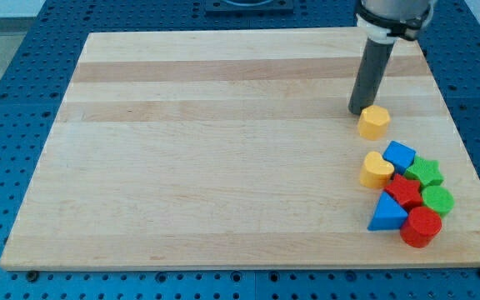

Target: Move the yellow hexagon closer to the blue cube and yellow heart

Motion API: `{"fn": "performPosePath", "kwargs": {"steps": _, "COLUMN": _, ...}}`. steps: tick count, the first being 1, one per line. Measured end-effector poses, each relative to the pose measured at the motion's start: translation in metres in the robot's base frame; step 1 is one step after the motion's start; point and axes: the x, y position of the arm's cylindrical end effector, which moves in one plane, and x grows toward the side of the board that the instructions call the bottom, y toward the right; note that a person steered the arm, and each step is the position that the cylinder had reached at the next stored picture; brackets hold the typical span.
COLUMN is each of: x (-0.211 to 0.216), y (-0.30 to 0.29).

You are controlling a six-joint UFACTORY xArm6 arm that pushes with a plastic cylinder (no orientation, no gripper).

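One wooden board (223, 150) carries all eight blocks, every one near the view's right edge. We see our tip (356, 112) just left of and touching or nearly touching the yellow hexagon (374, 122); we carry no pincer. Below the hexagon, apart from it, lie the blue cube (399, 156) and yellow heart (376, 170), crowded beside green, red and blue pieces.
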Motion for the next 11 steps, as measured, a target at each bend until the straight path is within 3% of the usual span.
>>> {"fn": "performPosePath", "kwargs": {"steps": 2, "x": 0.007, "y": -0.001}}
{"fn": "performPosePath", "kwargs": {"steps": 4, "x": -0.027, "y": 0.032}}
{"fn": "performPosePath", "kwargs": {"steps": 6, "x": -0.023, "y": 0.033}}
{"fn": "performPosePath", "kwargs": {"steps": 8, "x": 0.016, "y": 0.028}}
{"fn": "performPosePath", "kwargs": {"steps": 11, "x": 0.028, "y": 0.028}}
